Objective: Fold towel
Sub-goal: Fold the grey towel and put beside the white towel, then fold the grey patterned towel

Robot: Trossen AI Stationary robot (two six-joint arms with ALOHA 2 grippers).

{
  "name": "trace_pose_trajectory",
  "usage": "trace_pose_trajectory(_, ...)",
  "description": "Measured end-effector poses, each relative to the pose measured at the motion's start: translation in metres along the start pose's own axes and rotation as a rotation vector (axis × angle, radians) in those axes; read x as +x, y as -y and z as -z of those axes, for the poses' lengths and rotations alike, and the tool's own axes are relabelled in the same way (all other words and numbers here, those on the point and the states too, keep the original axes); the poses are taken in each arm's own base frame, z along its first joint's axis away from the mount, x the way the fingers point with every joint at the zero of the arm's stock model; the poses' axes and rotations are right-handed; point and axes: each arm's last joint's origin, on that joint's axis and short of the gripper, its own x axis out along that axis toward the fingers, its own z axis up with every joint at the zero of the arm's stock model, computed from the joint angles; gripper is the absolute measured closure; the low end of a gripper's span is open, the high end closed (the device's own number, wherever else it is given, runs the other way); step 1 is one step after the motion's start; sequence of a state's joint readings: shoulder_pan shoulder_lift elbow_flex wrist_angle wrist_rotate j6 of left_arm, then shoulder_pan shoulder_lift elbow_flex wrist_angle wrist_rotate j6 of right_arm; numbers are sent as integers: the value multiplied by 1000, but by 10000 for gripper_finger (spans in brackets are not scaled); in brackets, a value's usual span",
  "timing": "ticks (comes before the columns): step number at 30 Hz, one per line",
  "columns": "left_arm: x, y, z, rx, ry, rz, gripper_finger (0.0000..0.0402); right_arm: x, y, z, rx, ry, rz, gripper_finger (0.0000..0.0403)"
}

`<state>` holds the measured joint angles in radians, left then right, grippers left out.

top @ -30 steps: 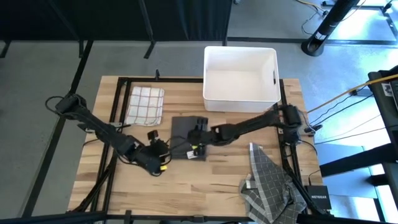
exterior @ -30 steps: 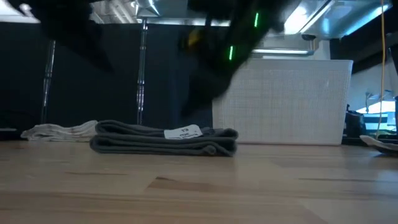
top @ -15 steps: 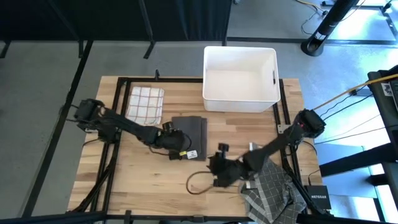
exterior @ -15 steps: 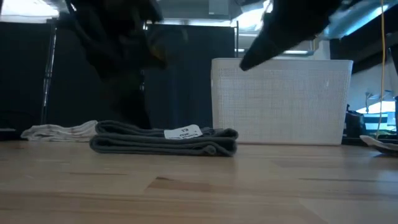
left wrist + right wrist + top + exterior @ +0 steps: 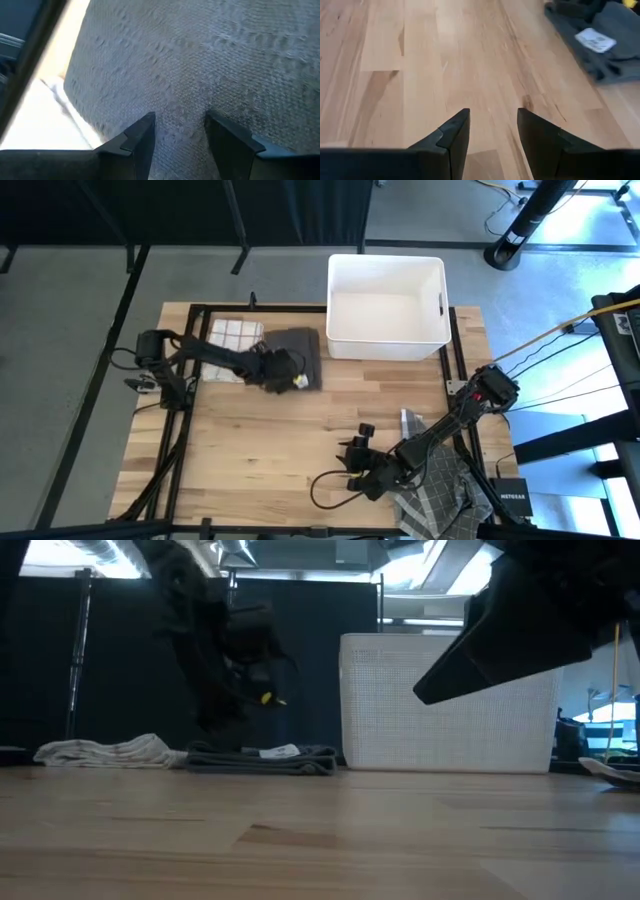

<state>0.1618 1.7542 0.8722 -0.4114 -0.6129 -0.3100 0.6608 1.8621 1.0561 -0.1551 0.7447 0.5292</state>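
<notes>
A folded dark grey towel [image 5: 303, 350] lies flat on the table at the far left. It is beside a folded white checked towel [image 5: 234, 337]. My left gripper [image 5: 288, 373] is open and slants down onto the dark towel's middle; grey cloth [image 5: 200, 60] fills its wrist view. My right gripper [image 5: 353, 464] hangs open over bare wood near the table's front edge, with nothing between its fingers [image 5: 492, 120]. From there the dark towel [image 5: 605, 35] shows farther off. The low view shows the dark towel [image 5: 262, 758] and the white one [image 5: 110, 751]. My left gripper sets its two open fingertips [image 5: 142, 132] on the dark towel's top surface [image 5: 180, 100], well in from its near edge. The fingers slant down from the table's left. No cloth is pinched between them. The towel lies flat on the table.
A white basket [image 5: 387, 305] stands at the far edge, right of the dark towel. A crumpled grey checked cloth [image 5: 437, 475] lies at the near right corner, beside my right arm. Bare wood spans the table's middle [image 5: 290, 450].
My left gripper has swung from the near left toward the far edge. The folded dark towel has slid with it from the table's middle to beside the white checked towel. My right gripper has left the towel and gone toward the near edge and to the right.
</notes>
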Motion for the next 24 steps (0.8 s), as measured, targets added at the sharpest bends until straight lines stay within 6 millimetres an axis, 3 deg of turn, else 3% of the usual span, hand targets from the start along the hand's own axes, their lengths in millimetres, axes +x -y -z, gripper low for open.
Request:
trace_pose_trajectory(7, 31, -43, -21, 30, 49, -57, 235, 0, 1, 0, -13, 16, 29, 236)
trace_pose_trajectory(10, 28, -54, -27, 48, 43, -64, 235, 1, 2, -1, -15, 20, 41, 236)
trace_pose_trajectory(12, 9, -57, -34, 28, 72, -40, 235, 2, 3, -1, -18, 25, 55, 236)
trace_pose_trajectory(15, -38, -54, -39, 5, 176, 43, 235, 2, 4, -2, -35, 23, 60, 236)
trace_pose_trajectory(20, -119, -44, -26, -26, 378, 208, 235, 2, 3, -1, -34, 14, 36, 236)
trace_pose_trajectory(24, -164, -36, -10, -21, 496, 350, 235, 2, -2, -6, 0, 7, -51, 236)
